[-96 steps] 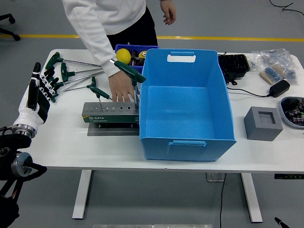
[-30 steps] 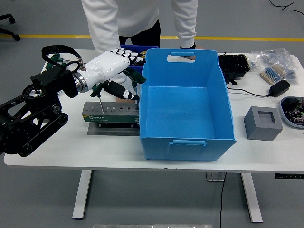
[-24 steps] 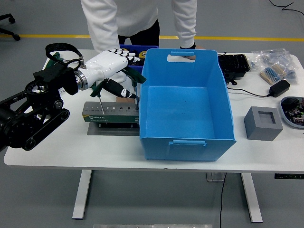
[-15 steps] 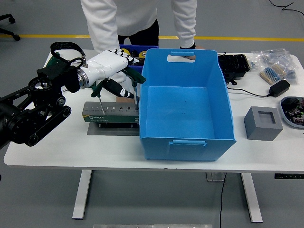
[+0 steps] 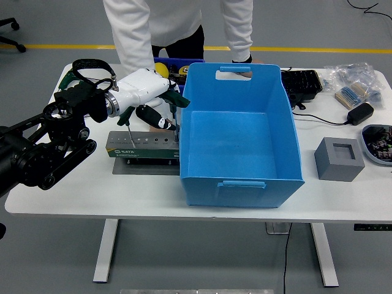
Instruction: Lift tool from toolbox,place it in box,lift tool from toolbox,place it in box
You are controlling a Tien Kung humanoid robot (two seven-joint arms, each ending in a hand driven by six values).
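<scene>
Where the black left arm reaches in from the left edge, the white left hand (image 5: 146, 92) is held above the grey toolbox (image 5: 144, 147), just left of the blue box (image 5: 240, 138). Its fingers are curled down around the green T-handle tool (image 5: 173, 101) that stands upright in the right end of the toolbox — whether the grip is fully closed on the handle cannot be told, as the fingertips are partly hidden behind it. A second green-handled tool (image 5: 127, 119) is seen standing in the toolbox further left, under the wrist. The toolbox is set on a flat grey plate near the middle-left of the white table (image 5: 92, 190), touching or just beside the box's left wall. The blue box is open and nothing is seen inside it. At the far side a person in a white top stands, one hand (image 5: 240, 71) resting at the box's far rim. Further right a grey foam block (image 5: 340, 158) is placed, and near the far right edge lie a black adapter (image 5: 360, 113) and plastic bags (image 5: 355, 79).
</scene>
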